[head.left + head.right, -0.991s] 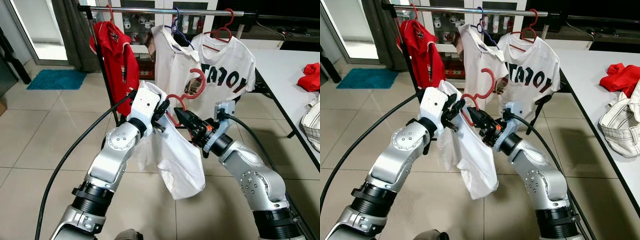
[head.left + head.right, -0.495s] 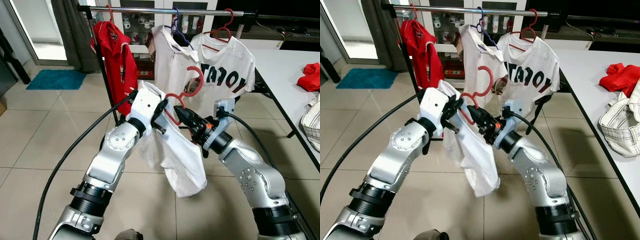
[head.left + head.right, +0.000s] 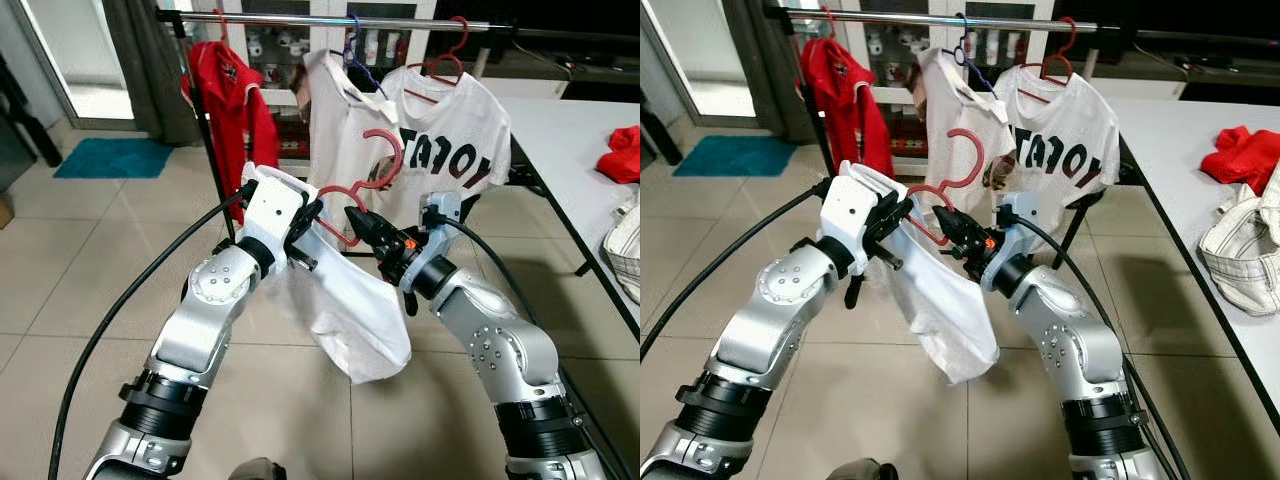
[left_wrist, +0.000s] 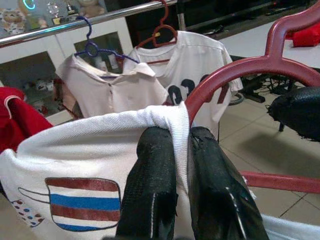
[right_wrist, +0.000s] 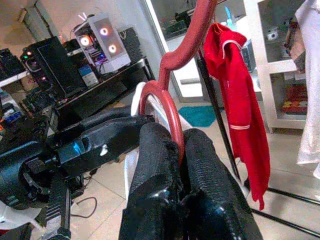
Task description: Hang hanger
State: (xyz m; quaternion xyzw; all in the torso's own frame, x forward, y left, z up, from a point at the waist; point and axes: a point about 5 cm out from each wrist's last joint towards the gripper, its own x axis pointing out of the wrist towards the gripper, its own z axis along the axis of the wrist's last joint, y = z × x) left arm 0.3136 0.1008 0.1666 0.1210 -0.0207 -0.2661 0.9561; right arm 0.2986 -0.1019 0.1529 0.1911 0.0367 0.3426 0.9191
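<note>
Left eye view showed you the red hanger (image 3: 352, 192) carried between both arms in front of the clothes rail (image 3: 330, 20), its hook pointing up but well below the bar. Your left gripper (image 3: 300, 222) was pinched shut on the collar of the white shirt (image 3: 350, 305) where the cloth wrapped over the hanger's shoulder; in the left wrist view the two black fingers (image 4: 150, 185) squeezed the fold of fabric against the red plastic. Your right gripper (image 3: 357, 222) was closed around the hanger's arched neck, just under the hook.

You were dealing with two very different materials. The hanger looked like stiff, light, smooth moulded plastic, so it could rotate in a pinch unless you held it at the neck, as your right fingers did. The shirt was soft and limp, draped mostly to one side, and it would slide off if the hanger tipped. You probably had only one shoulder seated, though the folds hid that.

On the rail hung a red shirt (image 3: 245, 110), a cream polo (image 3: 335, 110) and a lettered white tee (image 3: 455, 125).
</note>
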